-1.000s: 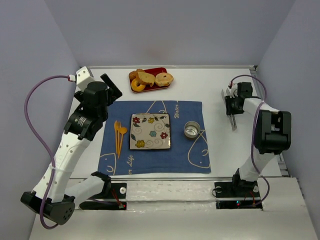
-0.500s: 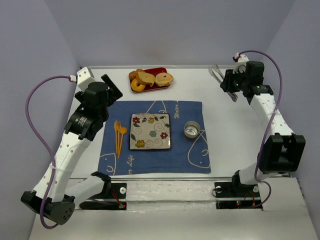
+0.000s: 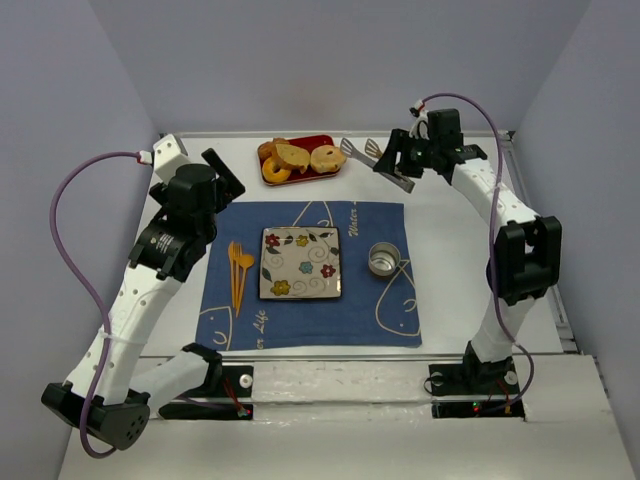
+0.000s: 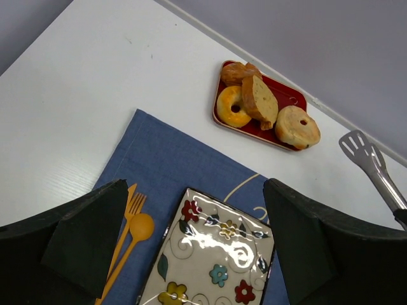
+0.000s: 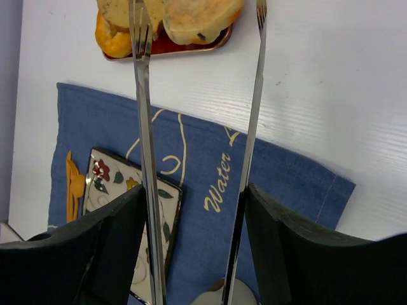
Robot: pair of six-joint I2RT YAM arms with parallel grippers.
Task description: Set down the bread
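The bread (image 3: 328, 158) is a round pale bun with a small hole, lying at the right end of a red tray (image 3: 318, 141) at the back. The left wrist view shows the bread (image 4: 297, 127) on the tray (image 4: 289, 96). My right gripper (image 3: 402, 163) holds metal tongs (image 3: 358, 152), whose spread tips hang just right of the bread. Seen from the right wrist, the tongs (image 5: 144, 127) run up from my right gripper (image 5: 194, 197) and their tips straddle the bread (image 5: 197, 19). My left gripper (image 3: 225, 170) stands open and holds nothing; it is (image 4: 196, 190) behind and left of the plate.
A flowered square plate (image 3: 300, 263) lies on a blue mat (image 3: 370, 300), with orange cutlery (image 3: 239, 270) to its left and a metal cup (image 3: 384, 259) to its right. An orange doughnut (image 3: 275, 171) and a toast slice (image 3: 292, 156) share the tray.
My right arm has swung from the table's right side to the back, carrying the tongs leftward to the tray; the tongs' arms now stand wider apart. The left arm has not moved.
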